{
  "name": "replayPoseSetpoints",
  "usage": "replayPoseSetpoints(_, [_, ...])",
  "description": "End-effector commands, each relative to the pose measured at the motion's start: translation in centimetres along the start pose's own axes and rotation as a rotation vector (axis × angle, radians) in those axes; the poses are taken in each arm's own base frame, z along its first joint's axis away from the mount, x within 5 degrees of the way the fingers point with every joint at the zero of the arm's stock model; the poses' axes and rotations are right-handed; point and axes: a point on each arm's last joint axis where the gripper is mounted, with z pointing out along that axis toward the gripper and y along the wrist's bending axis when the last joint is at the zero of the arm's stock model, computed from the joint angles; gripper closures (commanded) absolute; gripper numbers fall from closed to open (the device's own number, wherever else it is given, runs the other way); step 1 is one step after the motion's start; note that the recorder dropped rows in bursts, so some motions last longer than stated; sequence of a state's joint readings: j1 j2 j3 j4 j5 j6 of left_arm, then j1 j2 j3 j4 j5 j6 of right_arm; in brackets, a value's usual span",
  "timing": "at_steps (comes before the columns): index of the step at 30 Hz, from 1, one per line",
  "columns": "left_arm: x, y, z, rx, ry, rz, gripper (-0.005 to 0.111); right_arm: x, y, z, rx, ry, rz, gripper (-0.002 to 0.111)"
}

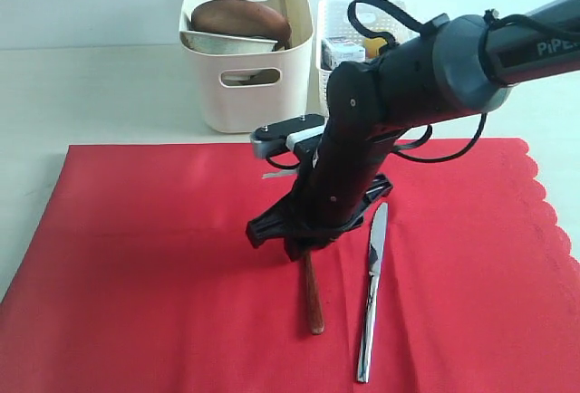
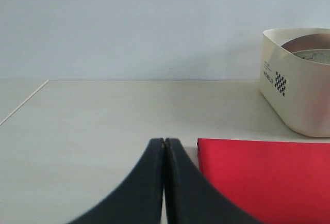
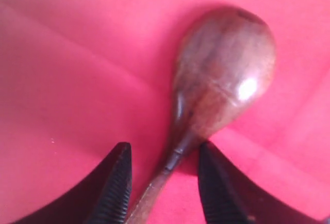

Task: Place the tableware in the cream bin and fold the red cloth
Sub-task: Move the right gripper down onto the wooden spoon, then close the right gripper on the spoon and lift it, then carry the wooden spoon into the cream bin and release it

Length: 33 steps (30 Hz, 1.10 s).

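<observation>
**A:** Which step is in hand?

**B:** Clearing the tableware. The right hand (image 3: 164,152) is low over the dark wooden spoon (image 3: 221,74), its fingers spread to either side of the spoon's neck and not pinching it yet. The spoon lies flat on the large bright red cloth (image 1: 136,266), with the long silver table knife (image 1: 372,293) just beside it.

**A:** And the other hand?

**B:** The left hand (image 2: 165,146) is pressed together and empty, above the pale counter (image 2: 103,115) near a corner of the cloth.

**A:** What does the next move call for?

**B:** I'd judge it should close on the neck, lift, and carry the spoon to the tall cream plastic bin (image 1: 217,94), where a round brown plate (image 1: 240,17) already sits. The knife follows, and folding waits until the cloth is bare.
</observation>
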<state>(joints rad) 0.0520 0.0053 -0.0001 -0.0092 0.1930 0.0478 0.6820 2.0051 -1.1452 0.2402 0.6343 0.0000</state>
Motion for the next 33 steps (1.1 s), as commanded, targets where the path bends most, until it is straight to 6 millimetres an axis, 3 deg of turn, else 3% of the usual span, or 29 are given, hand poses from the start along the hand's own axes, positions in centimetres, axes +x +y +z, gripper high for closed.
replayPoseSetpoints(1, [0.0, -0.1, 0.0, 0.009, -0.005, -0.008, 0.104, 0.1, 0.1, 1.0, 0.017, 0.008, -0.026, 0.07])
replayPoseSetpoints(3, [0.0, -0.1, 0.0, 0.009, -0.005, -0.008, 0.104, 0.2, -0.2, 1.2, 0.04, 0.026, -0.055, 0.077])
replayPoseSetpoints(8, [0.0, -0.1, 0.0, 0.009, -0.005, -0.008, 0.104, 0.4, -0.3, 1.2, 0.056, 0.04, -0.076, 0.108])
replayPoseSetpoints(15, [0.0, -0.1, 0.0, 0.009, -0.005, -0.008, 0.104, 0.1, 0.0, 0.0, 0.035, 0.006, -0.05, 0.108])
replayPoseSetpoints(27, [0.0, -0.1, 0.0, 0.009, -0.005, -0.008, 0.104, -2.5, 1.5, -9.0, -0.014, -0.433, -0.088, 0.108])
replayPoseSetpoints(33, [0.0, -0.1, 0.0, 0.009, -0.005, -0.008, 0.104, -4.5, 2.1, -12.1, -0.001, -0.569, -0.139, 0.108])
